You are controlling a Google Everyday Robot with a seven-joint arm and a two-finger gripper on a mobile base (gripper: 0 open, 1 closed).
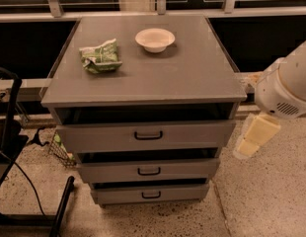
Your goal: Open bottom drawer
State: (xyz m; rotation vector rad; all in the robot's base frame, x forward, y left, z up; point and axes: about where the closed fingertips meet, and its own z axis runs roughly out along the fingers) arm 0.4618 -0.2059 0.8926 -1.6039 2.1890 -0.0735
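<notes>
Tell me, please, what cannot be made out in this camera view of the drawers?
- Bottom drawer: its inside, hidden behind its front and the mid drawer above.
- Pincer, right of the cabinet beside the top drawer: its arm, cut off by the right edge.
- Green packet: its print, too small to read.

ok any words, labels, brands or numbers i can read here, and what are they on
No text can be read anywhere.
Green packet: carries print, but no word can be made out.
White bowl: no marking.
Bottom drawer and the two drawers above it: plain fronts, no labels.
Gripper, hanging right of the cabinet at drawer height: no label visible.
</notes>
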